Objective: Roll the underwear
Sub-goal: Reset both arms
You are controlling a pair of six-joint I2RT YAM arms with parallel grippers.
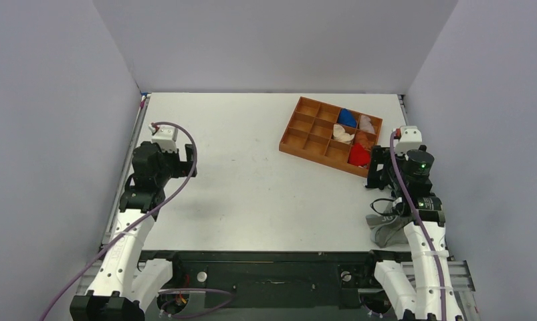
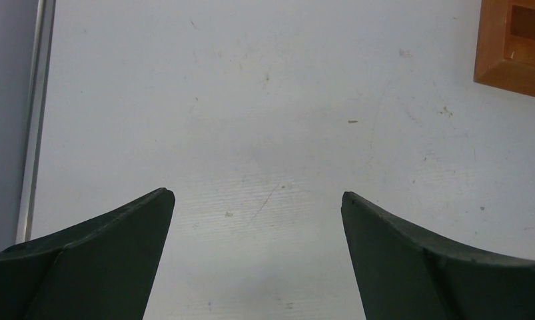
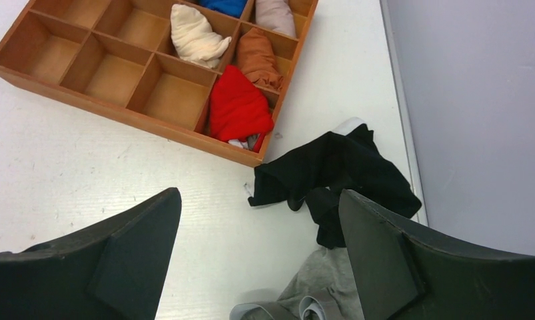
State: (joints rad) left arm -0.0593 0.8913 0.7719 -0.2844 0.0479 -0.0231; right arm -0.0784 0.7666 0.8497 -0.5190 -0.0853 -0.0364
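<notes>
The underwear (image 1: pixel 358 155) is a bright red bundle lying in a near right compartment of the wooden tray (image 1: pixel 317 154). The right wrist view shows the underwear (image 3: pixel 238 107) bunched inside the tray (image 3: pixel 118 115), with a bit of white trim at its lower edge. My right gripper (image 3: pixel 260 192) hangs open just right of the tray's near corner, holding nothing. Far to the left, my left gripper (image 2: pixel 258 195) is open over bare white table, with only the tray's corner (image 2: pixel 511 73) in its view. From above, the left gripper (image 1: pixel 187 162) and the right gripper (image 1: pixel 378 172) both sit near the table's side edges.
A black garment (image 3: pixel 338 170) lies crumpled right of the tray's near corner, and a grey garment (image 3: pixel 318 293) (image 1: pixel 389 227) lies below it by the right arm. The tray also holds cream (image 3: pixel 194 37), brown (image 3: pixel 258 57), blue (image 3: pixel 224 5) and pale (image 3: pixel 274 15) bundles. Grey walls enclose the table.
</notes>
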